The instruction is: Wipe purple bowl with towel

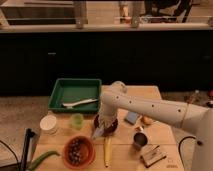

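Observation:
The purple bowl (113, 127) stands near the middle of the wooden table (150, 92), mostly hidden by my arm. My gripper (104, 124) points down into the bowl from above, at the end of the white arm that reaches in from the right. A pale piece of towel (98, 133) shows below the gripper at the bowl's front left rim and hangs over onto the table. The arm hides the grip itself.
A green tray (60, 92) with a white utensil (80, 103) sits at the back left. Around the bowl are a small green cup (76, 120), a white cup (48, 123), an orange bowl of nuts (78, 150), a banana (106, 151), a metal cup (140, 141), a blue sponge (132, 118) and a packet (152, 156).

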`<state>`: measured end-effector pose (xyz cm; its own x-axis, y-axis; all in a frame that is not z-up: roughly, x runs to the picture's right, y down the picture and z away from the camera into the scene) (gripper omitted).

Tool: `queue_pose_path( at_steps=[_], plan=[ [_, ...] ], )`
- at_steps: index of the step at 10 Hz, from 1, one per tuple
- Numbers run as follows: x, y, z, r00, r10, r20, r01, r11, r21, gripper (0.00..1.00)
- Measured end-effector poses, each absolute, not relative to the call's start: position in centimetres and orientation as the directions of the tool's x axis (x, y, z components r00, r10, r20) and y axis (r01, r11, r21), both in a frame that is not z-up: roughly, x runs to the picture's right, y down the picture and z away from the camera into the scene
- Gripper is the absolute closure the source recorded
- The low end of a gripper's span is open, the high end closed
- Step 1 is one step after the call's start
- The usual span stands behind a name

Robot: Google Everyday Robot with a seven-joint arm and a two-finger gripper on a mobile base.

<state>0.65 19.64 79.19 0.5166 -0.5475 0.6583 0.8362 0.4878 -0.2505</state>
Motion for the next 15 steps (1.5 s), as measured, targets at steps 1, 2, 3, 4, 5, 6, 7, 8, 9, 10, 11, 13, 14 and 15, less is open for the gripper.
queue_pose_path(
  at_steps=[1,2,3,4,5,6,7,8,9,10,11,13,14,15],
  plan=[
    [1.8,20.1,79.2,0.534,-0.532,0.657,0.825,0.499,-0.267,0.98],
    [2.9,20.4,79.3,0.552,-0.517,0.654,0.813,0.510,-0.282,0.98],
    [3.8,20.6,79.4,0.567,-0.506,0.650,0.801,0.521,-0.294,0.98],
    [4.5,20.7,79.6,0.588,-0.492,0.642,0.785,0.538,-0.308,0.98],
    [5.5,20.7,79.7,0.615,-0.476,0.629,0.765,0.555,-0.327,0.98],
    [6.8,20.2,80.0,0.671,-0.441,0.596,0.712,0.608,-0.352,0.98],
    [7.3,19.8,80.2,0.698,-0.424,0.577,0.683,0.638,-0.357,0.98],
    [7.3,19.1,80.3,0.713,-0.420,0.562,0.665,0.660,-0.350,0.98],
    [7.1,18.5,80.4,0.716,-0.422,0.555,0.659,0.671,-0.341,0.98],
    [6.9,18.0,80.5,0.718,-0.425,0.551,0.656,0.678,-0.331,0.98],
    [6.8,17.6,80.5,0.717,-0.429,0.549,0.656,0.682,-0.324,0.98],
    [5.3,16.4,80.6,0.703,-0.447,0.553,0.667,0.685,-0.294,0.98],
    [4.7,16.0,80.6,0.694,-0.457,0.557,0.675,0.683,-0.279,0.98],
    [4.1,15.6,80.6,0.682,-0.468,0.563,0.684,0.680,-0.264,0.98]
  ],
)
